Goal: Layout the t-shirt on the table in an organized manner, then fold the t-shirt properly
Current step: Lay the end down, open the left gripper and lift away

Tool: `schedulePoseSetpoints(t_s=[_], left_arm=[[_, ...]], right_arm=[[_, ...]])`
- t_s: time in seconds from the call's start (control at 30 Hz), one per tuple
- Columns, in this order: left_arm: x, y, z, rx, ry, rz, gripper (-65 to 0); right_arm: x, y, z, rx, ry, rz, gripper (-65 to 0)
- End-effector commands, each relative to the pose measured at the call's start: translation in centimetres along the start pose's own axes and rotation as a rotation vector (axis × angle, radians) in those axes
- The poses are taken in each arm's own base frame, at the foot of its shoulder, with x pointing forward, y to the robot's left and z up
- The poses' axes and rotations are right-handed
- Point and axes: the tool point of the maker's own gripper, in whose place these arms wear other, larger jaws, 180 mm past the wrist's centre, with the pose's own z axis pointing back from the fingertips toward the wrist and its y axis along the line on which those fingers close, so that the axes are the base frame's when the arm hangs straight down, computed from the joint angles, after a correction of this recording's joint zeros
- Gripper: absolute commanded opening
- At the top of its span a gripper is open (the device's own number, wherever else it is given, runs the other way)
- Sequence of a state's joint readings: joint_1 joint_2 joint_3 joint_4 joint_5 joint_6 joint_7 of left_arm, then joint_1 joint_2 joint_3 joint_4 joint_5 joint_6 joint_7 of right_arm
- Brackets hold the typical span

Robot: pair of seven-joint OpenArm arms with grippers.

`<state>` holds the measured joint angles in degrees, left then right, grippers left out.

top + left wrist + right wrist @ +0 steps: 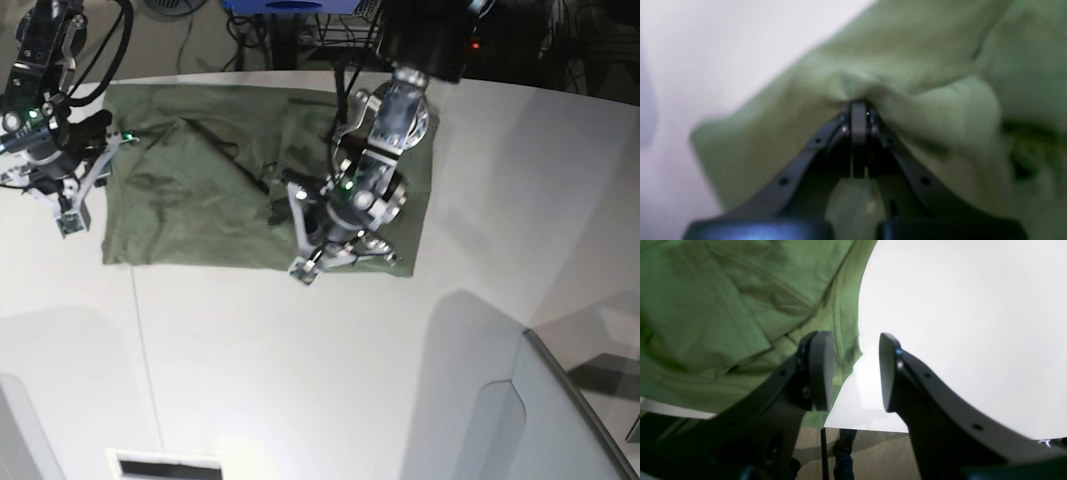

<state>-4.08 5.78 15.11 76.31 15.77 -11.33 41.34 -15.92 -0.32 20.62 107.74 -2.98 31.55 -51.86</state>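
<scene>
The olive-green t-shirt (200, 200) lies spread, with creases, on the far half of the white table (300, 350). My left gripper (287, 192) is over the middle of the shirt. In the left wrist view the left gripper (858, 106) is shut on a pinched ridge of the t-shirt (907, 66). My right gripper (112, 140) is at the shirt's left edge. In the right wrist view the right gripper (853, 373) is open and holds nothing. One of its fingers (820, 370) is over the hem of the t-shirt (723, 306), the other over bare table (957, 323).
A grey angled panel (560, 420) stands at the front right of the table. Cables and equipment (290, 15) are behind the far edge. The table's edge and the floor (873, 450) show low in the right wrist view.
</scene>
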Motion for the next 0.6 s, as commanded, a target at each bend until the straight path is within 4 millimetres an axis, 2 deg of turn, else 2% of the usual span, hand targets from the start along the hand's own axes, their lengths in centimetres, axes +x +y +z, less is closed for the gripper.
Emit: schedulePoseSetpoints(t_s=[0.0, 0.13, 0.27, 0.33, 0.47, 0.57], left_arm=[[2.9, 0.2, 0.0, 0.006, -0.074, 0.007, -65.0], [5.9, 0.5, -0.5, 0.006, -0.141, 0.009, -65.0], [6.5, 1.1, -0.4, 0.017, -0.155, 0.018, -65.0], [7.3, 1.8, 0.7, 0.038, -0.192, 0.023, -65.0], [4.4, 4.7, 4.3, 0.129, -0.217, 0.078, -65.0], [1.1, 6.3, 5.0, 0.169, -0.192, 0.09, -65.0]], right_arm=[[1.0, -0.5, 0.4, -0.014, -0.036, 0.001, -43.4], [0.9, -0.5, 0.3, -0.013, -0.033, 0.001, -43.4], [0.8, -0.4, 0.3, -0.011, -0.032, 0.002, -43.4], [0.9, -0.5, 0.4, -0.012, -0.034, 0.003, -43.4], [1.0, -0.4, 0.4, -0.011, -0.038, 0.002, -43.4], [1.2, -0.3, 0.4, -0.008, -0.044, -0.001, -43.4]])
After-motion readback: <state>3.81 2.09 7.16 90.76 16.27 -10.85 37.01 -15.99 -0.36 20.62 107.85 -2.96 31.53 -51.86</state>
